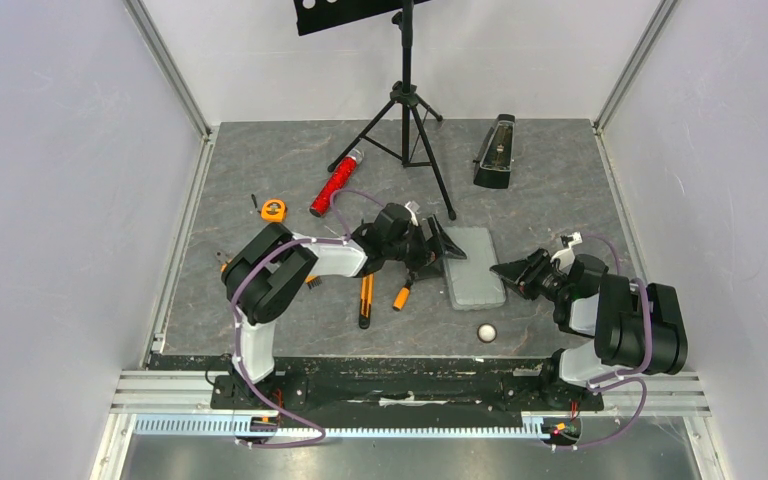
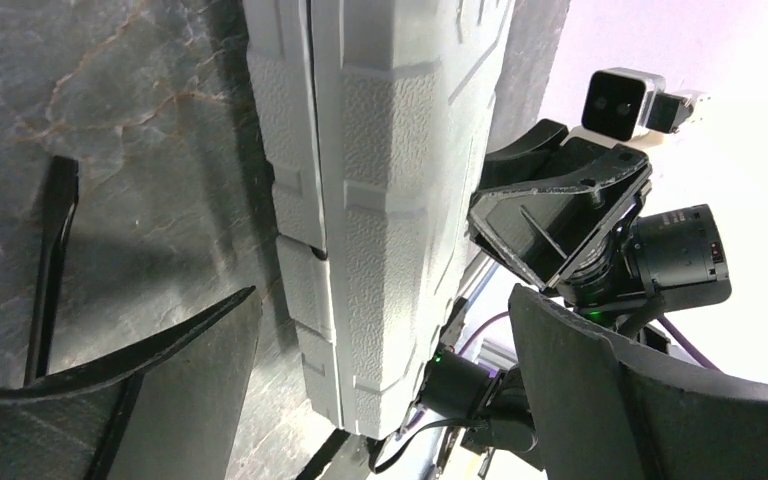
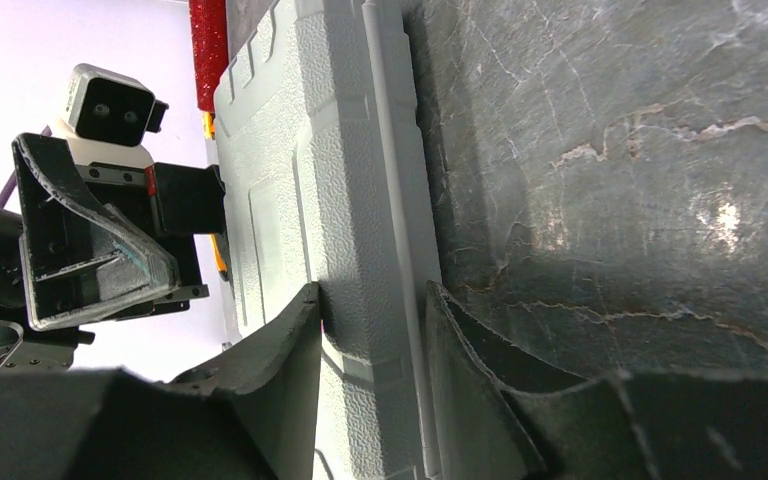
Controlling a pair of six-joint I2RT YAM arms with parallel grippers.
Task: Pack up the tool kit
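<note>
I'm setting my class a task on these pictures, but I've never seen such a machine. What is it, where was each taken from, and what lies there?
These are two robot arms bolted at the near edge of a table, each ending in a two-finger end effector. The wide picture looks down from above; the other two come from cameras on the wrists. A shut grey case lies between the arms. Around it lie a tape measure, a knife, a screwdriver, a red tube, a ball, a metronome and a music stand. The left end effector stands open by the case, holding nothing. The right end effector has its fingers astride the case's edge; whether they pinch it is unclear.
</note>
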